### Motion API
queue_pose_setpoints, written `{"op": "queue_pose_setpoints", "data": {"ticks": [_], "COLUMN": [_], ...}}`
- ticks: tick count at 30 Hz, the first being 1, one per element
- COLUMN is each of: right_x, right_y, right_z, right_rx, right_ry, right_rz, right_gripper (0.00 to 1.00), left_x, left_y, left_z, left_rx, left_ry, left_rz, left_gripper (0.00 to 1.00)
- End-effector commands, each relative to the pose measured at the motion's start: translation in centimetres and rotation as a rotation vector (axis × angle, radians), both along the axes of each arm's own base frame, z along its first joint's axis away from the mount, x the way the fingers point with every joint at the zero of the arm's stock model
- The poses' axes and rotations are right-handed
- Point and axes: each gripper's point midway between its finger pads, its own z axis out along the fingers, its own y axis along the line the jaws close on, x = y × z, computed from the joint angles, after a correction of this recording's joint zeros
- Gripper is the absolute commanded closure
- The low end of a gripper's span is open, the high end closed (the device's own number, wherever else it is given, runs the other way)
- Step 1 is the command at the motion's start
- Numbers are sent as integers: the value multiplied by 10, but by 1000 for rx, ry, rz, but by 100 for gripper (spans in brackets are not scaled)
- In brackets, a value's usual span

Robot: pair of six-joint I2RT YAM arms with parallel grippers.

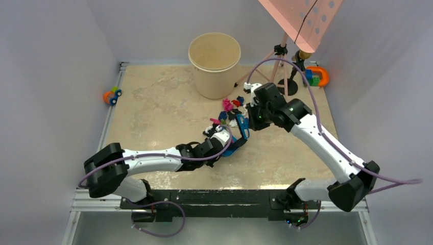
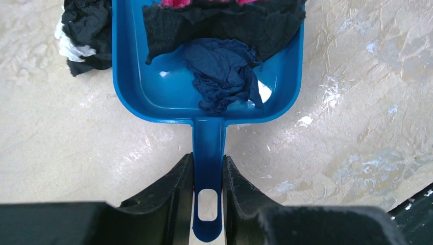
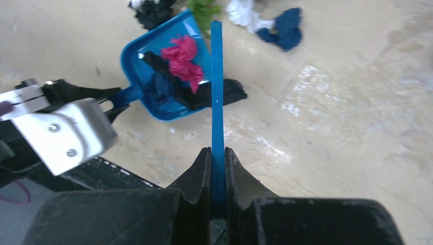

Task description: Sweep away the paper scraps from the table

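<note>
My left gripper [image 2: 208,164] is shut on the handle of a blue dustpan [image 2: 153,87] that lies on the beige table [image 1: 153,112]. In the pan lie a dark blue wad [image 2: 222,71], a black scrap [image 2: 224,25] and a pink wad [image 3: 181,58]. My right gripper [image 3: 217,153] is shut on a thin blue brush [image 3: 217,92], held in the air above the pan's open mouth. More paper scraps lie loose beyond the pan: a black-and-white wad [image 2: 84,35], a green one [image 3: 204,7], a white one [image 3: 245,13] and a dark blue one [image 3: 286,28].
A tall cream bucket [image 1: 214,64] stands behind the scrap pile [image 1: 230,106]. An orange-blue toy car [image 1: 112,95] sits at the left edge. Coloured blocks with an orange ring [image 1: 316,76] and a pink stand [image 1: 278,61] are at the back right.
</note>
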Motion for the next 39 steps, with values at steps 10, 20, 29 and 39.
{"op": "queue_pose_setpoints", "data": {"ticks": [10,20,29,39], "right_x": [12,2,-9,-26], "right_y": [-117,-133,-134,-126], "right_z": [71,74,68,59], "right_rx": [-30,-43,-31,56], "right_ry": [-373,-396,-382,-338], "right_rz": [-549,-607,-584,-563], "right_gripper": [100,100,100,100], "left_x": [15,39,95,188], "left_y": [3,18,28,19], "left_z": [95,163,252,303], "left_rx": [-159,-156,-165,-317], "left_ry": [-171,-138,-177,-54], "left_rz": [33,108,167,234], "left_gripper": [100,100,100,100]}}
